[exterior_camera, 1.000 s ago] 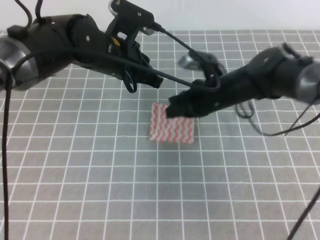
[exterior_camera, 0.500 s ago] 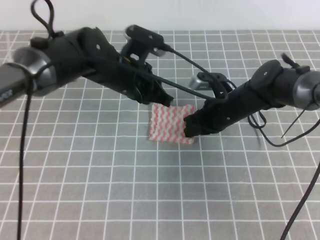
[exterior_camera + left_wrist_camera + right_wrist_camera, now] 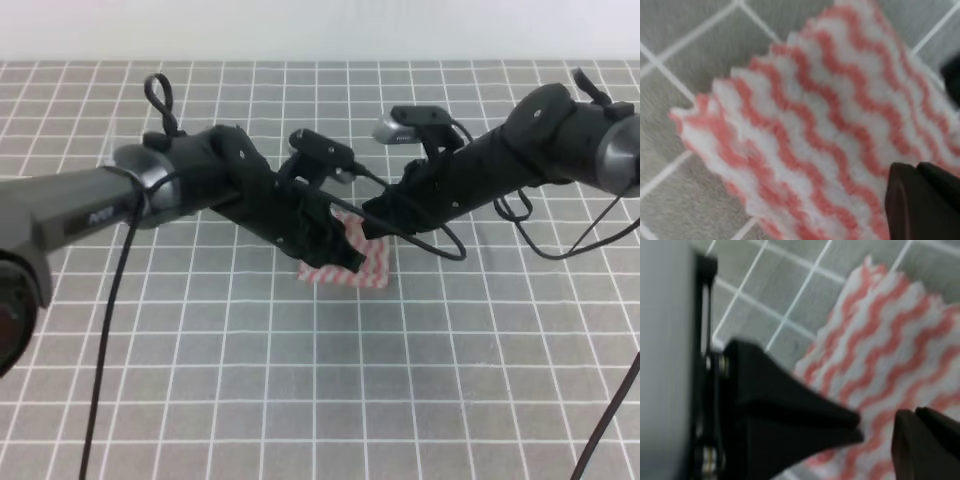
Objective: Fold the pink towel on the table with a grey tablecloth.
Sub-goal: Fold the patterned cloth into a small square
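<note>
The pink towel [image 3: 368, 268] lies as a small folded rectangle on the table with a grey tablecloth [image 3: 300, 400], mostly hidden under both arms. My left gripper [image 3: 342, 256] reaches in from the left and sits low over the towel's left half. In the left wrist view its fingertips [image 3: 922, 200] appear pressed together, over the zigzag cloth [image 3: 815, 125]. My right gripper [image 3: 373, 222] hovers at the towel's far right corner. Its dark tips [image 3: 925, 440] also look shut, above the towel [image 3: 890, 350]. Nothing shows clamped in either.
The two arms nearly meet above the towel; the left arm's black body [image 3: 780, 410] fills the left of the right wrist view. Black cables [image 3: 540, 260] loop under the right arm. Grid-lined cloth spreads on all sides.
The left arm has dropped down and rightward onto the towel, covering its left half. The right gripper has lifted off the towel's right edge, back and up toward its far corner.
</note>
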You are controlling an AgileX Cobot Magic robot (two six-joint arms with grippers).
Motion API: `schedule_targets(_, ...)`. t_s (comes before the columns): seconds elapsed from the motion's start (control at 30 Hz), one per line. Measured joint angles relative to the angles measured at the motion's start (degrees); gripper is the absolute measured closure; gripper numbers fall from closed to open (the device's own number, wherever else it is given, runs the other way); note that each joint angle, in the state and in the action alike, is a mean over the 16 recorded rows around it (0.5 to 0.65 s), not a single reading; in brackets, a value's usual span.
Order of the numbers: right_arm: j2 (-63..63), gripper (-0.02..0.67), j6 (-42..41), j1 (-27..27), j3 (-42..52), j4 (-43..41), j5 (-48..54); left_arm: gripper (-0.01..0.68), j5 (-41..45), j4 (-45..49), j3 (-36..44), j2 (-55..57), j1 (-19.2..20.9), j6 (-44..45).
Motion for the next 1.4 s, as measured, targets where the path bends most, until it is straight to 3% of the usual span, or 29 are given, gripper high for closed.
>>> schedule_targets(0.73,0.44,0.665,0.05,-0.75,-0.98,-2.59,-7.20,0.673,-0.22,1.42,0.01,-0.15,0.02,0.38)
schedule_targets(1.13,-14.07,0.665,1.33,-2.56,1.07,-0.96,-11.22,0.673,-2.11,10.38,0.00,-15.97,0.31,-4.60)
schedule_targets(1.4,-28.02,0.666,1.36,-2.80,9.95,2.30,-19.51,0.673,-2.03,19.39,3.33,-29.95,0.79,-14.40)
